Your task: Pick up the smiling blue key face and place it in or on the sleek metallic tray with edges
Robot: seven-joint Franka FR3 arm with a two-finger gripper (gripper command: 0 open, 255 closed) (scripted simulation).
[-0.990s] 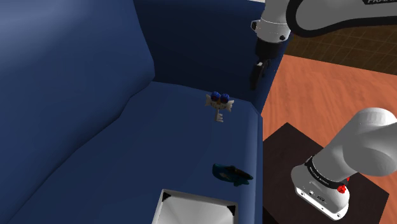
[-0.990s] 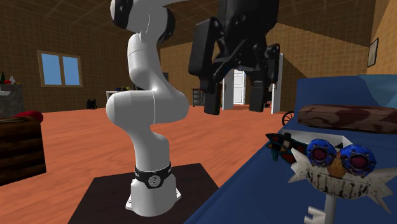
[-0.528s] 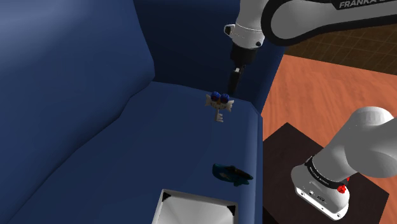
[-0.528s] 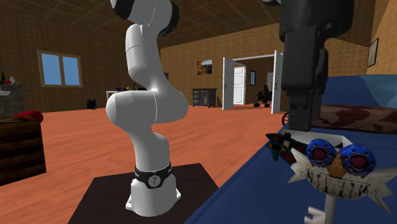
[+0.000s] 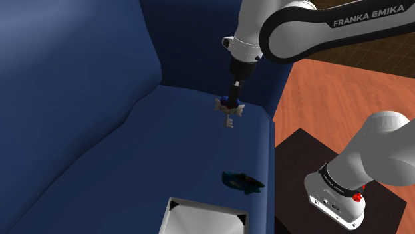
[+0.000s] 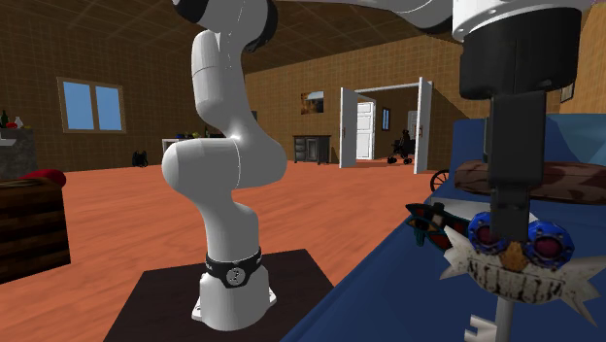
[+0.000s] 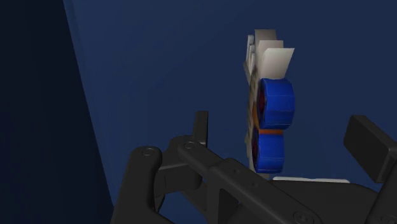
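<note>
The key face (image 5: 229,110) is a white key with two blue eyes and a toothy grin, standing upright on the blue sofa seat (image 5: 166,153). My gripper (image 5: 233,100) has come down over its head. In the wrist view the key face (image 7: 270,121) sits between my gripper's (image 7: 286,130) fingers, which stand apart and do not touch it, so the gripper is open. From the second exterior view, the gripper (image 6: 510,243) hangs in front of the key face (image 6: 544,277), between its eyes. A pale metallic tray (image 5: 174,205) with raised edges lies on the seat at the shoulder view's bottom.
A dark teal object (image 5: 241,181) lies on the seat between key and tray, near the seat's edge; it also shows as the teal object (image 6: 427,222). The sofa back (image 5: 80,80) rises at the shoulder view's left. The robot base (image 5: 339,199) stands on a dark stand.
The gripper swung from near the seat's front edge toward the shoulder view's left, turned, and came down around the key face's head. The key face, teal object and tray stayed put.
</note>
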